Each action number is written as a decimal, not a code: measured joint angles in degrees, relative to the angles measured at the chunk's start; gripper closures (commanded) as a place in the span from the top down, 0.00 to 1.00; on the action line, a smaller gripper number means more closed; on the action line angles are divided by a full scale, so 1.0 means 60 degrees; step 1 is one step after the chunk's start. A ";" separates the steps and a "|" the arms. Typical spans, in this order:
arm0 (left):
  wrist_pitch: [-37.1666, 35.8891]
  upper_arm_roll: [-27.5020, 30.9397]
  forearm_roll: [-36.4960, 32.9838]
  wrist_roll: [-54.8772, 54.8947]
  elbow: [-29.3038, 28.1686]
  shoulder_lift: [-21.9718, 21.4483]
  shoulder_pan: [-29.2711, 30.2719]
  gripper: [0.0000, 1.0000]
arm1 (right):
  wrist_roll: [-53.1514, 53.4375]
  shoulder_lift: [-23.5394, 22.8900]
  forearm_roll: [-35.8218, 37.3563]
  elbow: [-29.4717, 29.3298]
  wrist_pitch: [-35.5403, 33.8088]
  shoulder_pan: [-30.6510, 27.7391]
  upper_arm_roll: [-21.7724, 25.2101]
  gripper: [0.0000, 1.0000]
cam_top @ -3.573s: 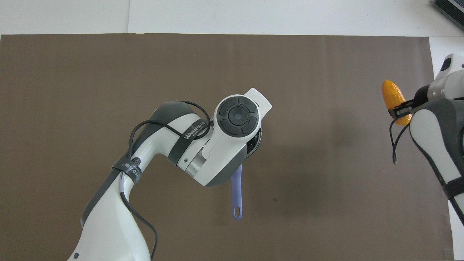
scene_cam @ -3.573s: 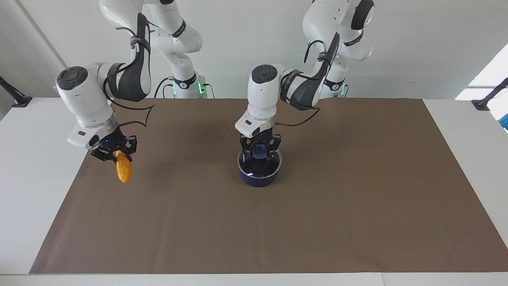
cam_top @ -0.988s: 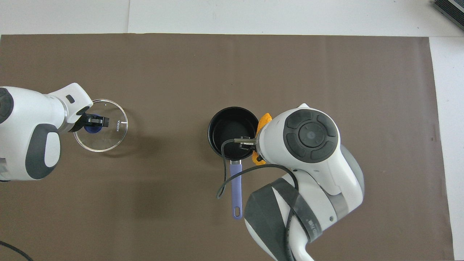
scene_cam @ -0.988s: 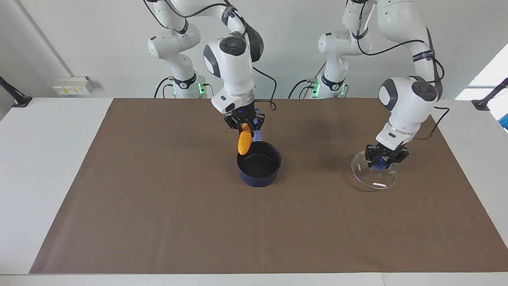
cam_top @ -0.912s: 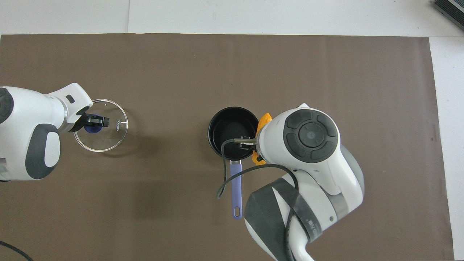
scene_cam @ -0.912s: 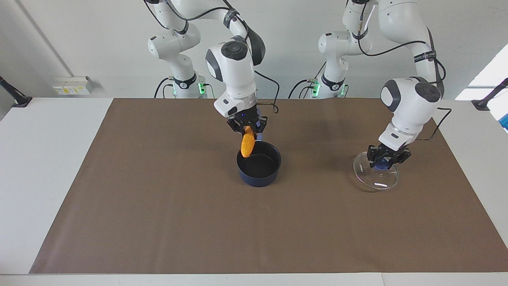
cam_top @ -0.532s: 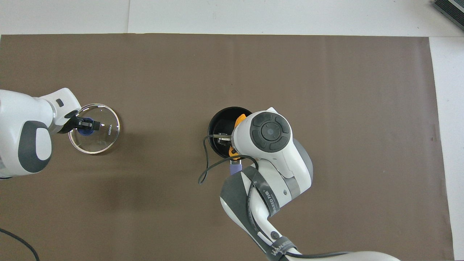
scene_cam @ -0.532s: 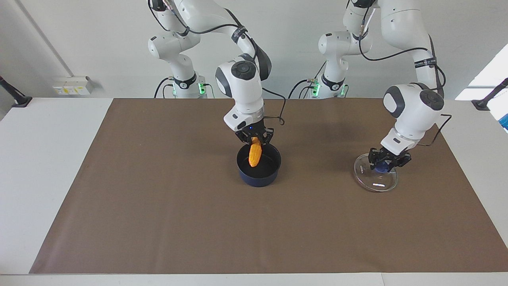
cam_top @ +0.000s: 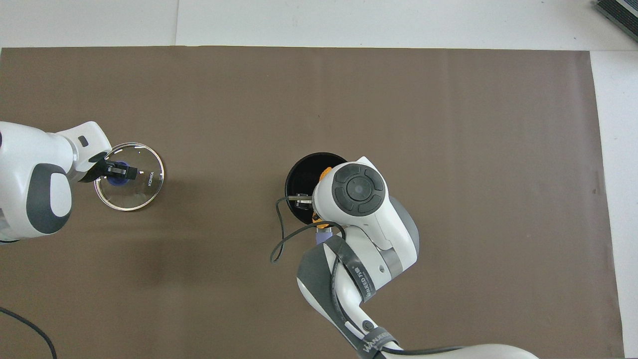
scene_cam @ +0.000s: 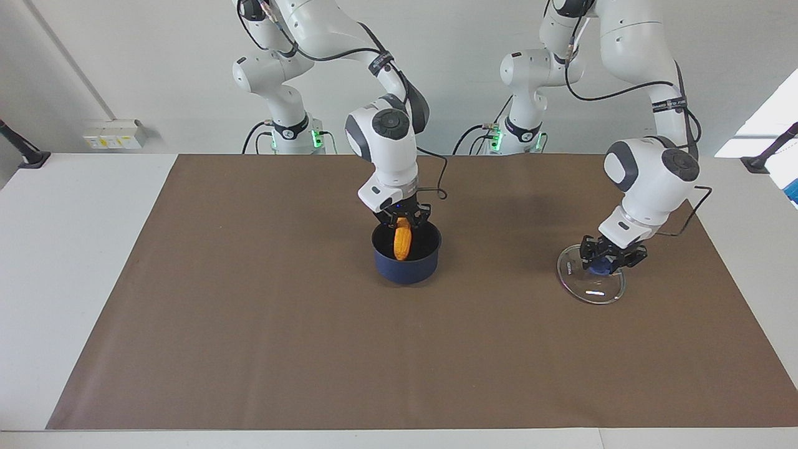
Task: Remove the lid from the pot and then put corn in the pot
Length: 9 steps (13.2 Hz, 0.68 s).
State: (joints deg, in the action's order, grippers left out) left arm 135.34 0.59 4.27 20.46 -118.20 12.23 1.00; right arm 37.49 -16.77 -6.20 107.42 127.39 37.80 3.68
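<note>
The navy pot [scene_cam: 406, 269] stands mid-mat; its black inside [cam_top: 303, 175] shows in the overhead view. My right gripper [scene_cam: 403, 219] is shut on the orange-yellow corn [scene_cam: 403, 242], which hangs tip-down with its lower end below the pot's rim; only a sliver of corn [cam_top: 326, 172] shows from above. The pot's handle [cam_top: 323, 237] is mostly hidden under my right arm. My left gripper [scene_cam: 603, 260] is shut on the blue knob of the glass lid [scene_cam: 592, 285], held tilted at mat level toward the left arm's end; the lid also shows in the overhead view [cam_top: 139, 192].
A brown mat [scene_cam: 249, 343] covers most of the white table. A black cable loop [cam_top: 279, 234] hangs from my right arm beside the pot. A dark object [cam_top: 618, 15] lies at the table corner farthest from the robots, at the right arm's end.
My right gripper moved over the pot and lowered the corn into it. My left gripper sank slightly with the lid toward the mat.
</note>
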 measured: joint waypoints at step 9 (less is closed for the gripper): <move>-0.3051 -0.0187 -0.0555 -0.0879 0.1631 -0.1648 -0.0160 1.00 | -0.0345 -0.0453 -0.0413 -0.0495 0.0943 -0.0234 0.0005 0.00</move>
State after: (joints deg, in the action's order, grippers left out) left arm 117.03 -0.54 0.94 15.19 -108.42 2.34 0.04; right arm 35.41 -19.49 -8.67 104.45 133.04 36.39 3.71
